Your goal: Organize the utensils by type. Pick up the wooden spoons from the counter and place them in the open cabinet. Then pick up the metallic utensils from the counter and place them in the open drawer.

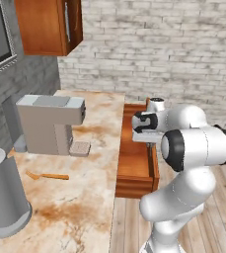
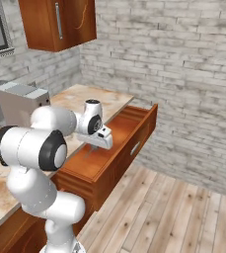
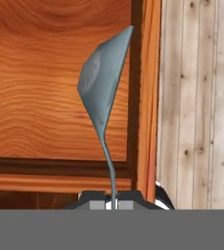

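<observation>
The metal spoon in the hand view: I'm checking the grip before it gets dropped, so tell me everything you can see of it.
The metal spoon is thin, silvery-grey and matte, with a pointed oval bowl and a slim, slightly curved handle. The gripper is shut on the handle's end, fingertips meeting around it, so the spoon stands out along the hand. It hangs above the open drawer, over its smooth wood bottom near the side wall, touching nothing but the fingers.

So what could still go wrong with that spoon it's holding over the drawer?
The gripper pinches only the thin end of the metal spoon, so it could swivel or slip in the grip. In the hand view the spoon hangs near the drawer's wall, with floor just beyond; dropped off-line, it might clip the wall or land outside. One wooden fork lies on the counter, though wooden ones were meant to go first.
</observation>
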